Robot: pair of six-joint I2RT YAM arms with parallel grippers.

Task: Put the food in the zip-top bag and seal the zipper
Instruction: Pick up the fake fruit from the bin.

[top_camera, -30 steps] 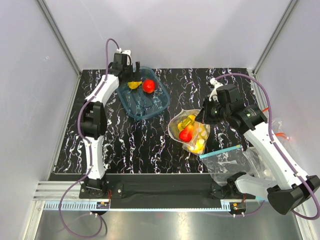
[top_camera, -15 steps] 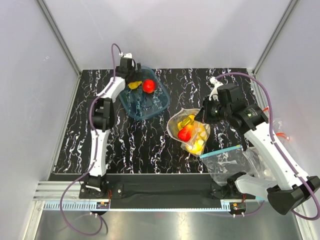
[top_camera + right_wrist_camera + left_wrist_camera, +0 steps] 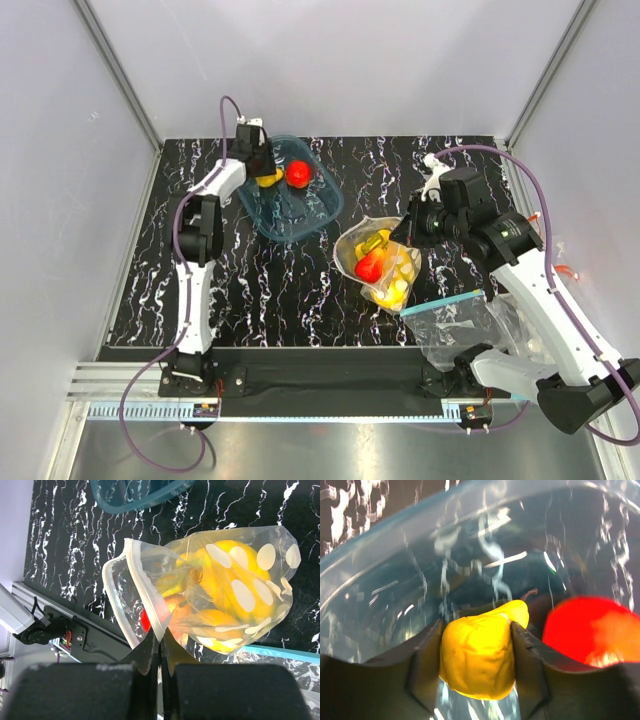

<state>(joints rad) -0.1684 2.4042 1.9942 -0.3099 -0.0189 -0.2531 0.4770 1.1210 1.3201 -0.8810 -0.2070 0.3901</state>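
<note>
the left arm is extended far forward, the left gripper (image 3: 476,630) clamped on a yellow food piece (image 3: 477,667); the right arm is bent, the right gripper (image 3: 160,645) pinched on the zip-top bag (image 3: 240,595).

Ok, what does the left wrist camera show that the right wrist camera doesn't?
Only the left wrist: the left fingers closed against both sides of a yellow fruit, with a red fruit beside it, inside the tub. Only the right wrist: the dotted bag with fruit inside, the right fingers pinching its pale strip, and a second bag's teal strip. Both: the clear tub and the black marbled table.
</note>
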